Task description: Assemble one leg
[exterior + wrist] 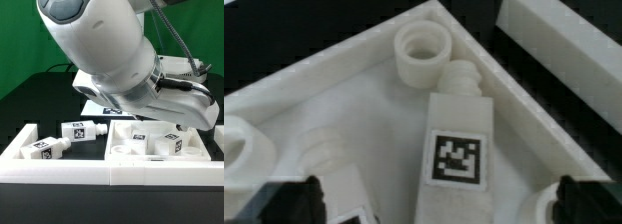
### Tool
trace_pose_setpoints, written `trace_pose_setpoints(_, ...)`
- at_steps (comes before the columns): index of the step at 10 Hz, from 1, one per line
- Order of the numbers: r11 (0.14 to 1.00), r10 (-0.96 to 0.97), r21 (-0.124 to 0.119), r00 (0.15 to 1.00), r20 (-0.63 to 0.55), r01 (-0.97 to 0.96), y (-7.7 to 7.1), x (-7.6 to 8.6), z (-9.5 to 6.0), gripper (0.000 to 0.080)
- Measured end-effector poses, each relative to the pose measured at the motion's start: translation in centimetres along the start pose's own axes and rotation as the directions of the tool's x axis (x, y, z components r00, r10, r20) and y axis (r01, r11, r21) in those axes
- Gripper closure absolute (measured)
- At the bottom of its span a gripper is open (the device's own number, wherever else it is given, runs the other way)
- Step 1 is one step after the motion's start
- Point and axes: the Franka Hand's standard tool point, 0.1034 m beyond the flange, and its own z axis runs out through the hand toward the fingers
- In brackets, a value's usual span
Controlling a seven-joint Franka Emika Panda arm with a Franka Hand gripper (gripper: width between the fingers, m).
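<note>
Lying flat on the white panel (331,100) near its corner, leg (457,140) with tag up, ridged stub just beside a round socket (423,42). Tool (434,205) spread wide, fingers (295,203) clear of leg. Spare leg (78,129) and second spare leg (45,147) on dark counter (30,110), exterior view's left.

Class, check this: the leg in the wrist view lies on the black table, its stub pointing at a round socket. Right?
No. The leg lies on the white panel, not the black table; the wrist view shows it. Its stub points past the round socket.
</note>
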Motion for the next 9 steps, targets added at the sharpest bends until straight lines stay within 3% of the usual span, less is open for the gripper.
trace_pose_setpoints(4,0.999,-0.026,-0.019,1.0,-0.012,0.026,-1.8,0.1,1.7,0.015)
trace_pose_setpoints(7,1.0,-0.021,-0.02,1.0,-0.003,0.021,-1.4,0.2,1.8,0.015)
trace_pose_setpoints(9,0.999,-0.011,-0.046,0.994,0.108,0.016,-0.3,-0.9,2.5,0.015)
